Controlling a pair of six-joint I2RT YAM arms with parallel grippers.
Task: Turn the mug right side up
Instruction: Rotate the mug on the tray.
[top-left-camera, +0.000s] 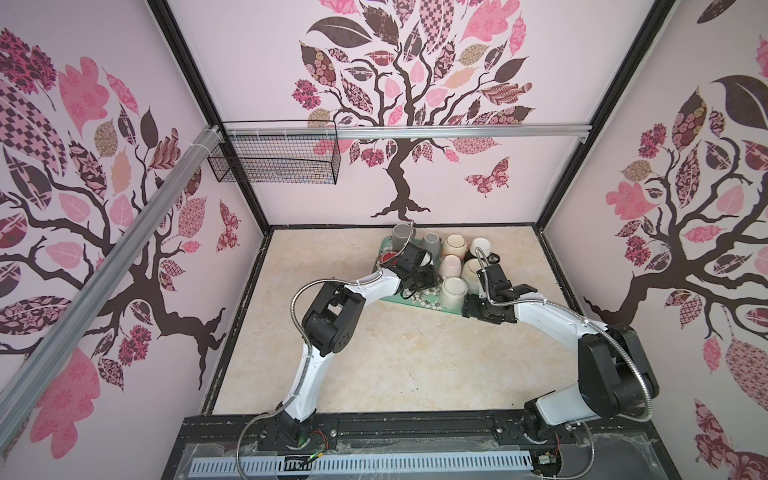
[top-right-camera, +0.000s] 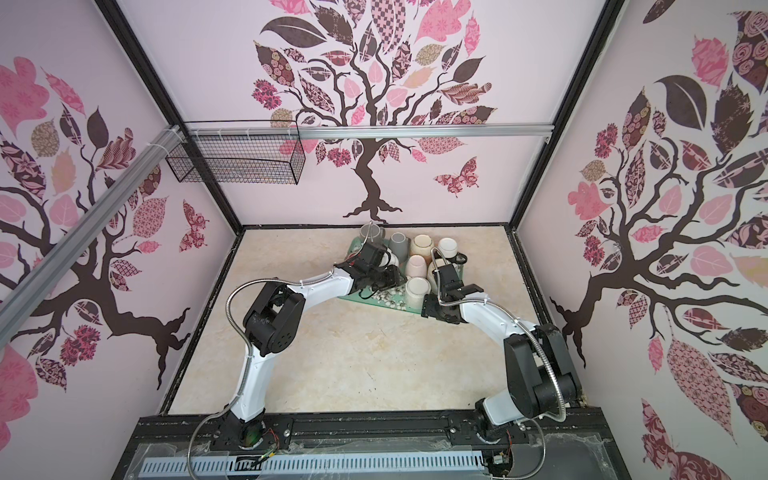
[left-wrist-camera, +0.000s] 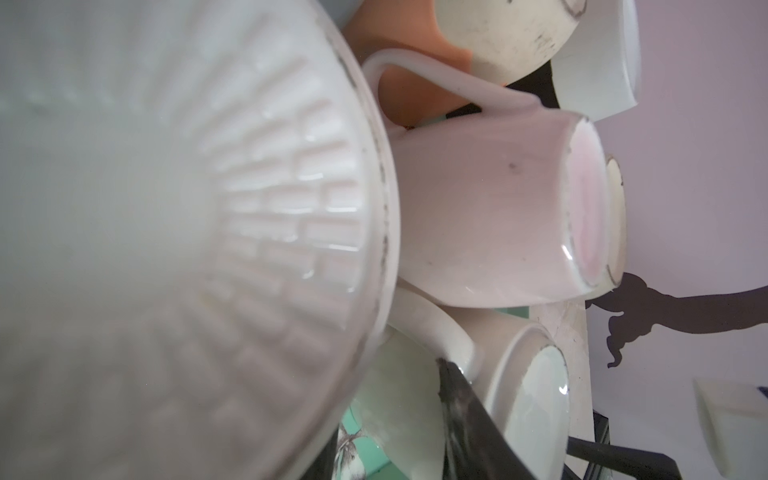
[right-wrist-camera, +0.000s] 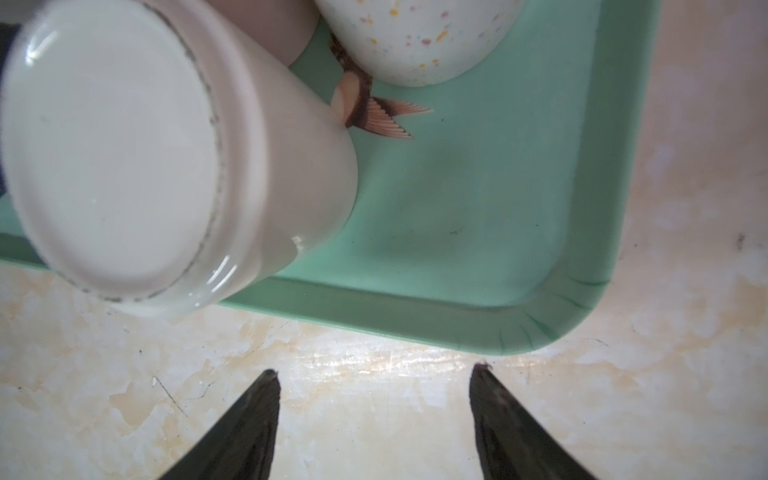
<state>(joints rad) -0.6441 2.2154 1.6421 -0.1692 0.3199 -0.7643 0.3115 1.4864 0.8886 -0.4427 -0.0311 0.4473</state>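
We judge the task as under way, not done: the ribbed white mug (left-wrist-camera: 208, 228) sits close against the left gripper (top-left-camera: 424, 274), whose grip we cannot tell, while the right gripper (right-wrist-camera: 376, 369) hangs with jaws apart and empty, just before the tray (right-wrist-camera: 498, 232) corner.

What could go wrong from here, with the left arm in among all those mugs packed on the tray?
1. The ribbed white mug sits hard by the pink mug, with others crowded round; turning it could knock neighbours over.
2. Whether the left gripper has a firm hold cannot be told; the mug might slip.
3. The cream mug stands by the rim of the tray; a shove could tip it off.
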